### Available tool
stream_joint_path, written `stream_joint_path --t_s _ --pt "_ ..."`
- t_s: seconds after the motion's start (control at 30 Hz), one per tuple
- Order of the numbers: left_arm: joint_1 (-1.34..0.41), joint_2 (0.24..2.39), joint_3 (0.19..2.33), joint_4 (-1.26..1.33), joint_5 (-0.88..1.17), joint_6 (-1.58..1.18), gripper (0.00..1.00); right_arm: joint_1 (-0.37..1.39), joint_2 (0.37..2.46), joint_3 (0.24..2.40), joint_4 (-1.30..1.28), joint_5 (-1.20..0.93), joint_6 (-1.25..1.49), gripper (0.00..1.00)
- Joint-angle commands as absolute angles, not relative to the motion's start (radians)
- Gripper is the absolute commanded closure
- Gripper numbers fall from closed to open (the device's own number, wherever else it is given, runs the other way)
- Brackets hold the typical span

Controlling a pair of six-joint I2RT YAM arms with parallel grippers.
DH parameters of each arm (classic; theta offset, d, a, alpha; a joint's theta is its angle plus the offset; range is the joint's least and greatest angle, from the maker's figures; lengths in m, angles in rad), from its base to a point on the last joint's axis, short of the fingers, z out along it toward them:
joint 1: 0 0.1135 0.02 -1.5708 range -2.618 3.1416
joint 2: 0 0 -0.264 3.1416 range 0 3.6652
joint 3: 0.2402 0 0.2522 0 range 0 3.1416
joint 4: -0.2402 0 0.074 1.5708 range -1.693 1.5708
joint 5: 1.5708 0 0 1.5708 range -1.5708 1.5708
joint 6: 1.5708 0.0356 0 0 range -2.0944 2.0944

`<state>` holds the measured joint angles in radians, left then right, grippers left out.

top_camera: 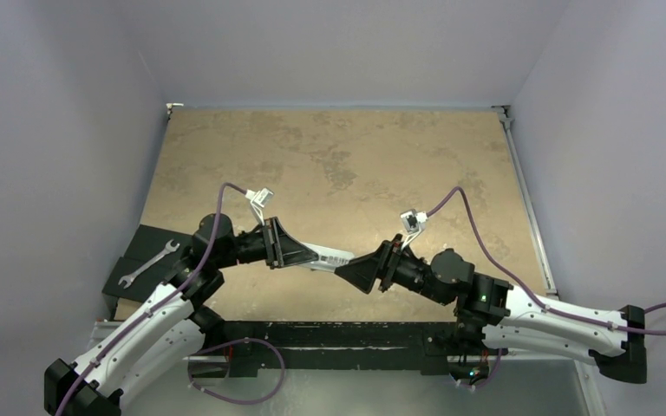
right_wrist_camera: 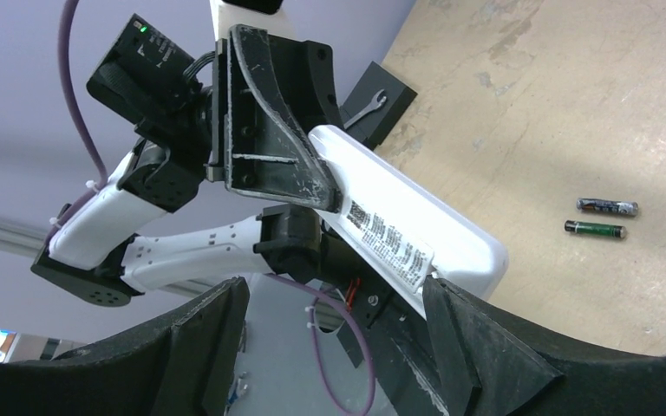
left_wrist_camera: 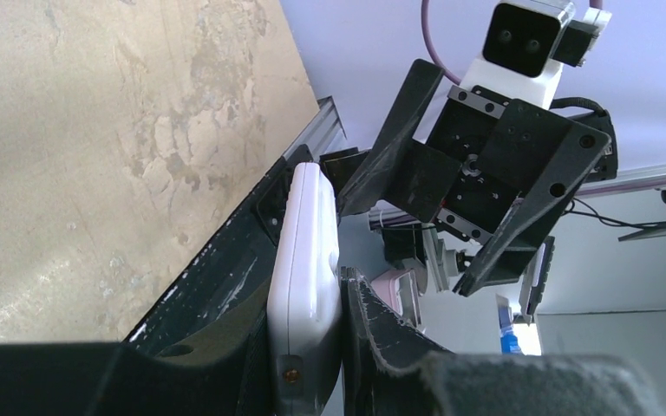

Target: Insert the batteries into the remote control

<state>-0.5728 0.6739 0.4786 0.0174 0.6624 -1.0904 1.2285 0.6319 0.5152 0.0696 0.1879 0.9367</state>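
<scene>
Now aloft over the middle of the near edge of the worktop [top_camera: 329, 156]: remote control [top_camera: 334, 257], white, printed label turned toward the right wrist camera. Clenched at one end between the fingers of left gripper [top_camera: 310, 257], free end reaching toward right gripper [top_camera: 345, 270]. Jaws of that one spread wide, grasping nothing, one finger [right_wrist_camera: 464, 338] right at the remote's free tip; touching or just short, impossible to tell. Down on the bare tan surface, well apart from both grippers: batteries [right_wrist_camera: 607, 207], the second [right_wrist_camera: 595, 229] just beside the first, parallel, not touching. At the near left corner, on a black block [top_camera: 139, 243], a silver wrench [top_camera: 147, 264], lying diagonally.
</scene>
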Motion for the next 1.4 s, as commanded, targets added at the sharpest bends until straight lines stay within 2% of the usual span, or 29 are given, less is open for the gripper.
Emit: stream_joint_path --t_s 0.0,0.8,1.37 --pt "-0.578 0.665 0.480 0.098 0.694 -1.112 1.00 1.230 0.622 0.506 0.065 0.190 0.958 0.17" --pt "-0.577 0.672 0.470 0.140 0.715 -1.120 1.00 1.230 0.713 0.536 0.040 0.218 0.967 0.18" --pt "-0.578 0.686 0.439 0.222 0.747 -1.163 1.00 1.229 0.717 0.508 0.187 0.170 0.956 0.20"
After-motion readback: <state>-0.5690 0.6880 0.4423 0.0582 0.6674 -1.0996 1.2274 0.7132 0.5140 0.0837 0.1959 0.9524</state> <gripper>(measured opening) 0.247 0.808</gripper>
